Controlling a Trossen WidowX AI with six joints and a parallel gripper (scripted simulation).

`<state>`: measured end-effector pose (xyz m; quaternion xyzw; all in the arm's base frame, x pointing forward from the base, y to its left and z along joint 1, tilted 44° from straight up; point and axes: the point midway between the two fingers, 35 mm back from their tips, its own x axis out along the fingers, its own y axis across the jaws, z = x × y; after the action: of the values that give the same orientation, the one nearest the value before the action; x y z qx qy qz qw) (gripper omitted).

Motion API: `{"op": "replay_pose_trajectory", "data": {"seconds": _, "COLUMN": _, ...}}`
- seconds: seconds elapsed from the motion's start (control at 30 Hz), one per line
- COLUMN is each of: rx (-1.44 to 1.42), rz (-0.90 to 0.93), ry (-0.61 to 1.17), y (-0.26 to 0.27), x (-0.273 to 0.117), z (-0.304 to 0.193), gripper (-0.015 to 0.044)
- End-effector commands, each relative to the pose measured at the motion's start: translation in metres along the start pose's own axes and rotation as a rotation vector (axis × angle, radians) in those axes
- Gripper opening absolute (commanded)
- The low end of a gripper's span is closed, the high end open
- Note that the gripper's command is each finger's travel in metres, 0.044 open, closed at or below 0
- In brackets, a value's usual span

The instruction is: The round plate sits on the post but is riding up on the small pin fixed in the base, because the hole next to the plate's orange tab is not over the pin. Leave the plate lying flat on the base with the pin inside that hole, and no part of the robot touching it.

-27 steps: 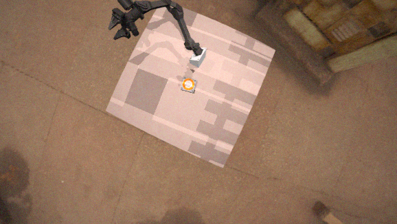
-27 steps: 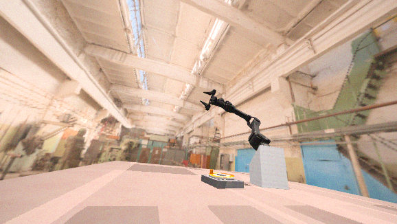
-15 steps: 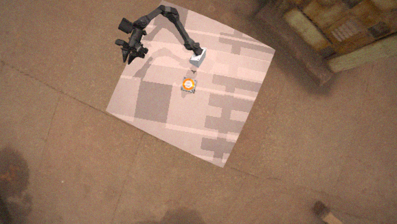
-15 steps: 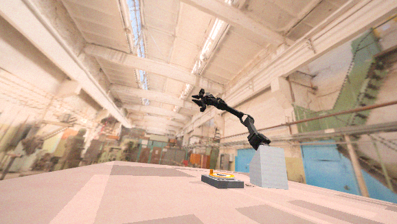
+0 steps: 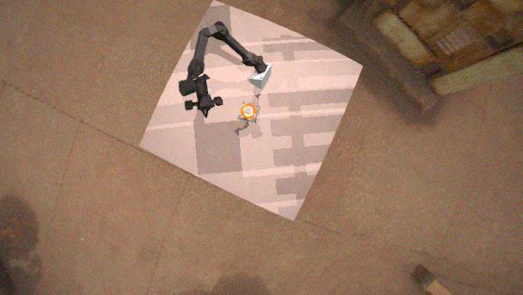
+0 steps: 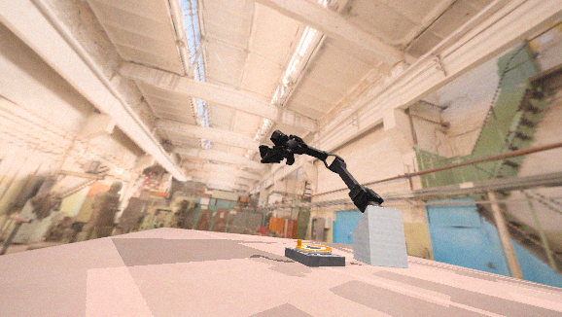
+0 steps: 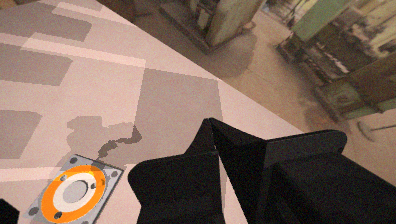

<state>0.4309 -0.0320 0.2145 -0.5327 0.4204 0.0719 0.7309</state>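
One arm (image 6: 340,170) reaches up and out from its pale grey pedestal (image 6: 380,236), and its claw (image 7: 214,131) is closed tight with nothing between the fingers; in the wrist view the two dark fingers meet at a single point, tips touching. The claw hangs high above the table (image 5: 317,90), well apart from everything on it. Down and to the left of the fingertips in the wrist view lies the round plate (image 7: 75,192), orange around the outside with a pale ring and a grey centre, seated on the square grey base (image 7: 112,175). Small dark holes show in the orange ring, and others in the base's corners. From the side, the plate (image 6: 313,248) sits on top of the dark base block (image 6: 315,257), with the orange tab (image 6: 299,242) standing up at the plate's edge on the side away from the pedestal. Whether the plate lies flat or rides tilted is too small to tell, and the pin cannot be made out in any view. Seen from overhead, the claw (image 5: 205,109) points down at the table, with the plate (image 5: 248,111) to one side of it and clearly apart from it. A jagged dark shadow (image 7: 107,137) of the arm falls on the table just past the base, between the base and the fingertips in the wrist view. The pedestal (image 5: 261,76) stands near the base, on the far side of it from the claw.
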Motion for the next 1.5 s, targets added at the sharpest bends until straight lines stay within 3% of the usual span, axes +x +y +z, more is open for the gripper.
{"op": "replay_pose_trajectory", "data": {"seconds": 0.0, "rx": 0.179, "rz": 0.109, "ry": 0.157, "y": 0.049, "x": 0.039, "z": -0.014, "gripper": 0.0}}
{"op": "replay_pose_trajectory", "data": {"seconds": 0.23, "rx": 0.466, "rz": 0.171, "ry": 0.471, "y": 0.13, "x": 0.083, "z": -0.048, "gripper": 0.0}}
{"op": "replay_pose_trajectory", "data": {"seconds": 0.4, "rx": 0.663, "rz": 0.096, "ry": 0.755, "y": 0.195, "x": 0.102, "z": -0.087, "gripper": 0.0}}
{"op": "replay_pose_trajectory", "data": {"seconds": 0.57, "rx": 0.734, "rz": 0.022, "ry": 0.874, "y": 0.222, "x": 0.104, "z": -0.106, "gripper": 0.0}}
{"op": "replay_pose_trajectory", "data": {"seconds": 0.8, "rx": 0.738, "rz": 0.017, "ry": 0.881, "y": 0.223, "x": 0.104, "z": -0.108, "gripper": 0.0}}
{"op": "replay_pose_trajectory", "data": {"seconds": 1.1, "rx": 0.737, "rz": 0.015, "ry": 0.882, "y": 0.237, "x": 0.133, "z": -0.142, "gripper": 0.0}}
{"op": "replay_pose_trajectory", "data": {"seconds": 1.47, "rx": 0.736, "rz": 0.015, "ry": 0.883, "y": 0.234, "x": 0.129, "z": -0.148, "gripper": 0.0}}
